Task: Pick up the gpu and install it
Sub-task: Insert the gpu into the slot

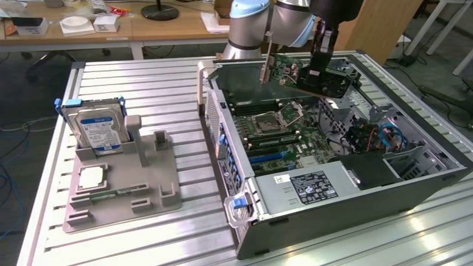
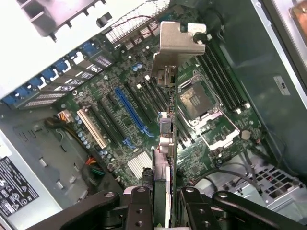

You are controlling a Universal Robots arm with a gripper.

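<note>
Nearest in the exterior view, you have the slatted metal table [image 1: 148, 244] carrying a grey fixture tray [image 1: 159, 194] toward that view's left. A square processor chip [image 1: 92, 177] and a narrow green memory stick [image 1: 111, 195] lie flat on the tray. A hard drive [image 1: 96, 130] with a blue-and-white label stands upright in the holder at the tray's far end.

On that view's right lies the open computer case [image 1: 355, 205], side panel off. Its power supply [image 1: 303, 185] is at the near end. The motherboard [image 1: 270, 130] is exposed behind it, with its processor socket [image 1: 262, 123] uncovered.

Above the far half of the case you will find the gripper [image 1: 314, 75]. Its fingers [image 2: 139, 206] are partly closed, one pressed against each face of the gpu [image 1: 284, 69]. The card is carried in the air near the level of the case's upper rim, and it is not seated in any slot. Its silver bracket [image 1: 265, 61] hangs at the end toward the exterior view's left.

In the wrist view, the gripper [image 2: 163, 191] holds the gpu [image 2: 165, 139] edge-on, with the bracket [image 2: 180, 40] at the end away from the fingers. Below it lies the motherboard [image 2: 120, 110], with the card's edge lined up between the long blue slot [image 2: 132, 112] and the processor socket [image 2: 199, 103].

Farthest back in the exterior view stands a wooden desk [image 1: 170, 27] with small items on it.
</note>
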